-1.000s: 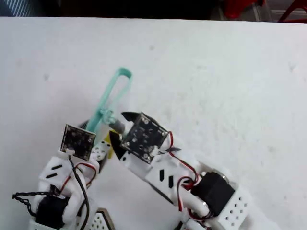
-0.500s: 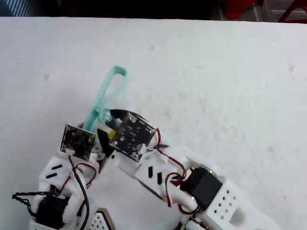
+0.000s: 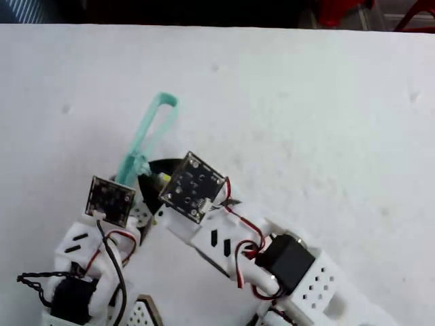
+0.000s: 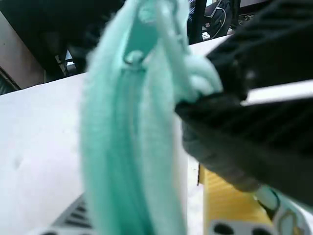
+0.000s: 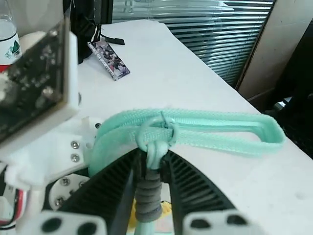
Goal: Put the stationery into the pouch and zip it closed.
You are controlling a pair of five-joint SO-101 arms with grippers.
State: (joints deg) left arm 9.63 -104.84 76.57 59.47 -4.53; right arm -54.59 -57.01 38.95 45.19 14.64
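Mint pouch [image 3: 151,132] on edge, left-centre of high view, over table [image 3: 306,102]. Right hand [image 5: 150,161] clenched on grey zip-pull cord [image 5: 148,196]. Left hand [image 5: 88,147] at pouch end; cannot tell grip. Judgement: pouch light, soft, floppy; cord may slip. Brace fabric beside zip.

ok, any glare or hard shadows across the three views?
High view: white table evenly bright, no hard shadows around the mint-green fabric zip pouch. Right wrist view: bright slatted blinds behind, table lit softly. Left wrist view: dark room backdrop, pouch well lit.
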